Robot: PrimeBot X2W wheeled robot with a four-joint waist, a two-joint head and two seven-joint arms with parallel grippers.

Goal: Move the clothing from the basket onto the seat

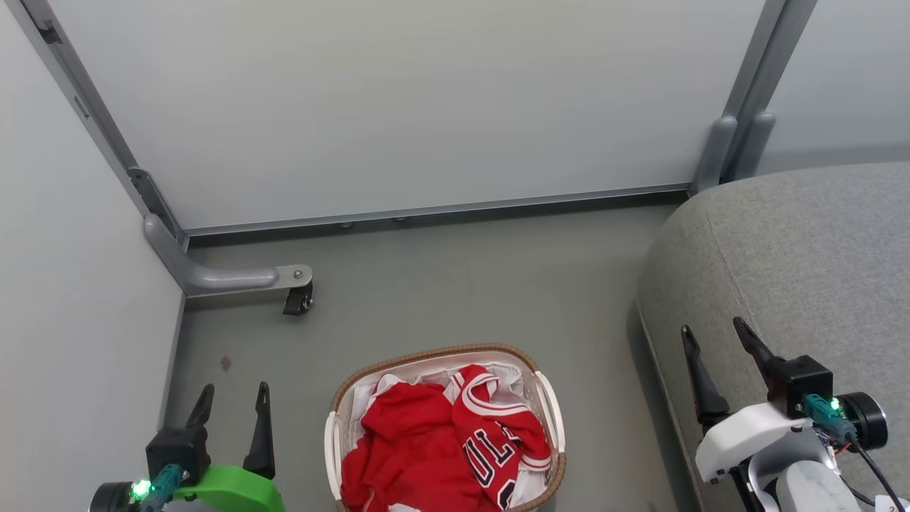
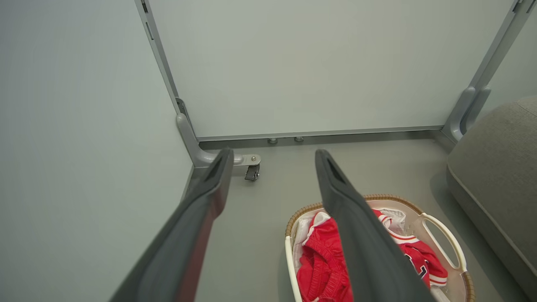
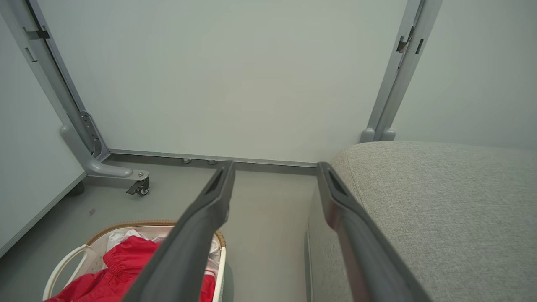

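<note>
The bright red clothing [image 1: 426, 455] lay heaped inside the oval cream perforated plastic basket [image 1: 434, 353] with a brown woven rim. The basket stood on the grey floor [image 1: 462, 284] at the bottom middle of the head view. A pair of plain red shorts [image 1: 402, 434] filled the basket's left side, and a red basketball jersey [image 1: 498, 434] with white and black trim and lettering lay over its right side. A white liner [image 1: 508, 373] showed at the far edge. The large grey fabric-upholstered seat [image 1: 796, 249], rounded at its corner, stood to the right of the basket and apart from it, with a strip of floor between them. The left gripper [image 1: 236, 387] hovered above the floor to the left of the basket, its two dark fingers spread wide and holding nothing. The right gripper [image 1: 712, 326] hung over the near edge of the seat, its fingers likewise wide apart and empty. Pale partition panels [image 1: 426, 107] in grey metal frames closed off the back and left. A small black caster [image 1: 297, 300] on a grey frame foot rested on the floor beyond the basket, to its left.
</note>
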